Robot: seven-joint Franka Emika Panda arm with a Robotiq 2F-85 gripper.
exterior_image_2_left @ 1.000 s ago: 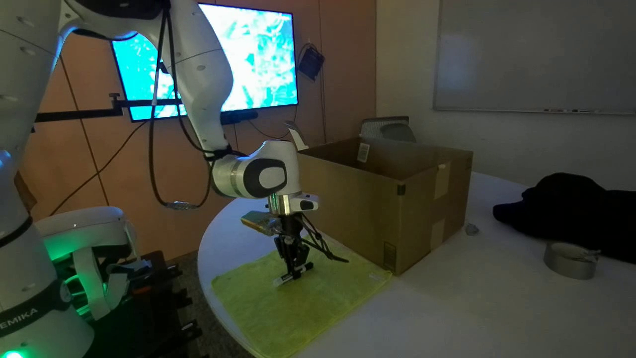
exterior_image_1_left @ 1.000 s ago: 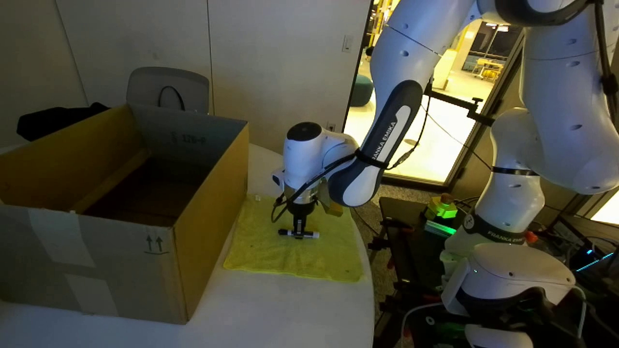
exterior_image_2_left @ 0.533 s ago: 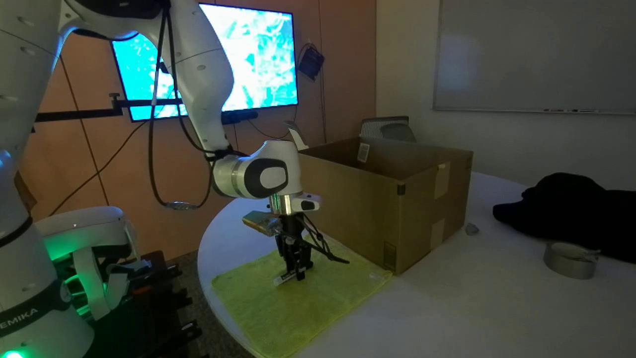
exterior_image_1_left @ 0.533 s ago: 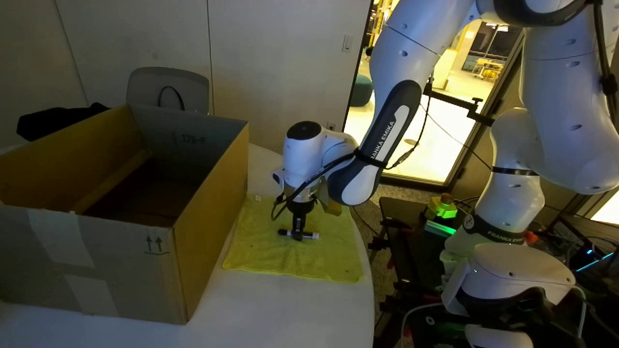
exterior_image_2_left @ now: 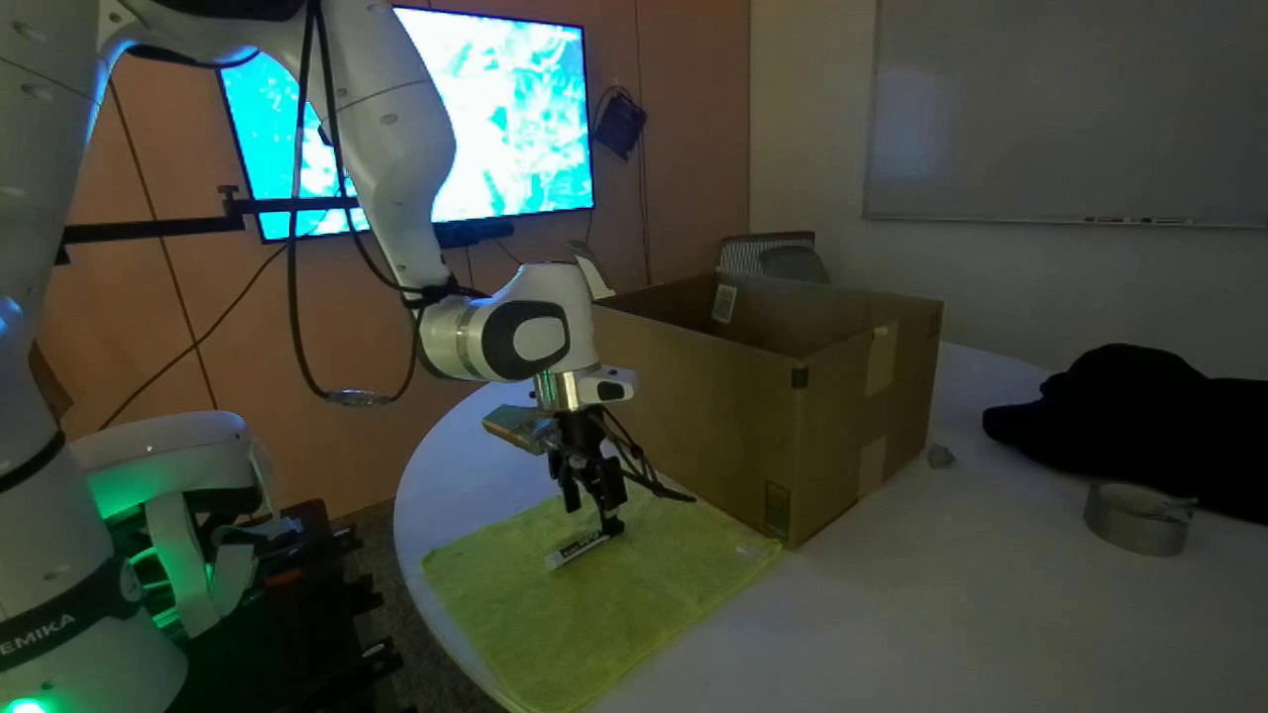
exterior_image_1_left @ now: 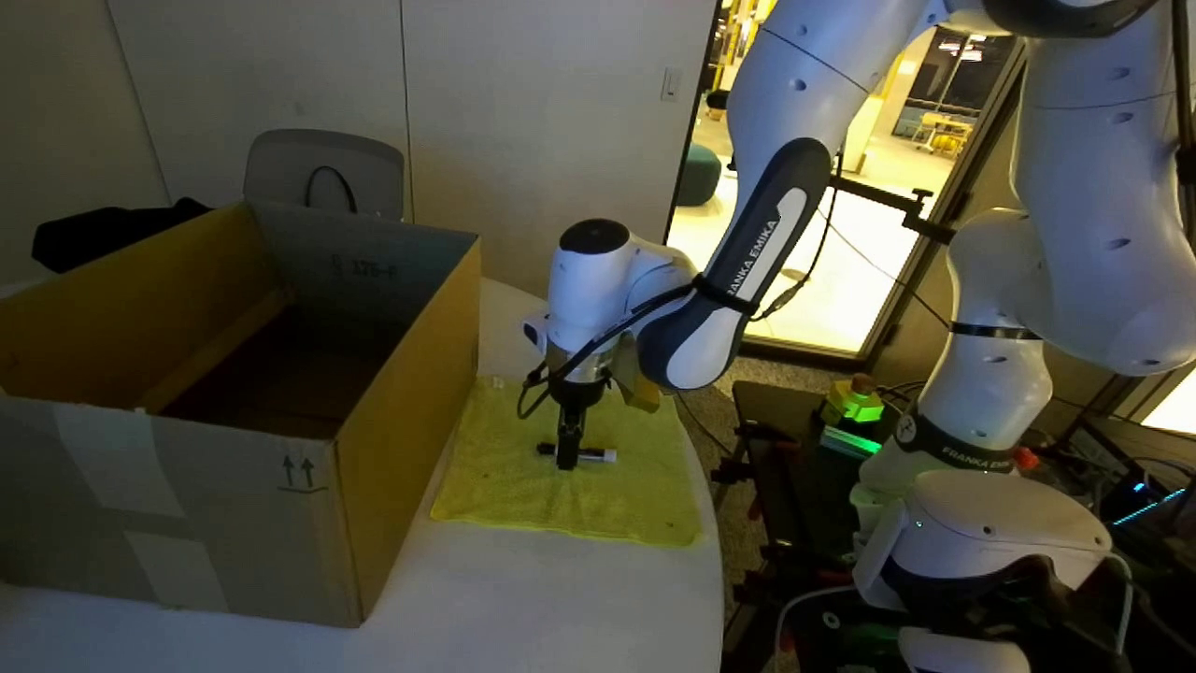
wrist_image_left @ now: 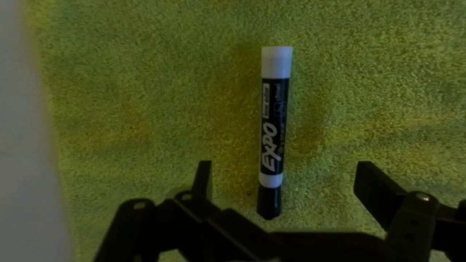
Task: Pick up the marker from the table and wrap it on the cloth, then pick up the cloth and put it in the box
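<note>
Dim walls (exterior_image_2_left: 684,149) hung with a whiteboard (exterior_image_2_left: 1070,109) and a glowing screen (exterior_image_2_left: 520,119) stood behind a round-edged white table (exterior_image_1_left: 561,598). A brown cardboard box (exterior_image_1_left: 271,542), open at the top and printed with two upward arrows on one side, stood upright on the table; a dark bundle (exterior_image_2_left: 1119,426) lay near it. Just beside the box, a yellow-green cloth (exterior_image_1_left: 579,505), fuzzy and mottled, was spread flat. Over it, a black end effector (wrist_image_left: 284,163) pointed downward, its fingers (wrist_image_left: 204,178) set wide and holding nothing; whether they touched the cloth could not be told. A marker (wrist_image_left: 271,127) lay flat on the cloth, its capped end between the fingers in the wrist view with gaps to both sides: a black barrel lettered "EXPO" and "low odor," a plain white butt, a narrow white band and a black cap.
</note>
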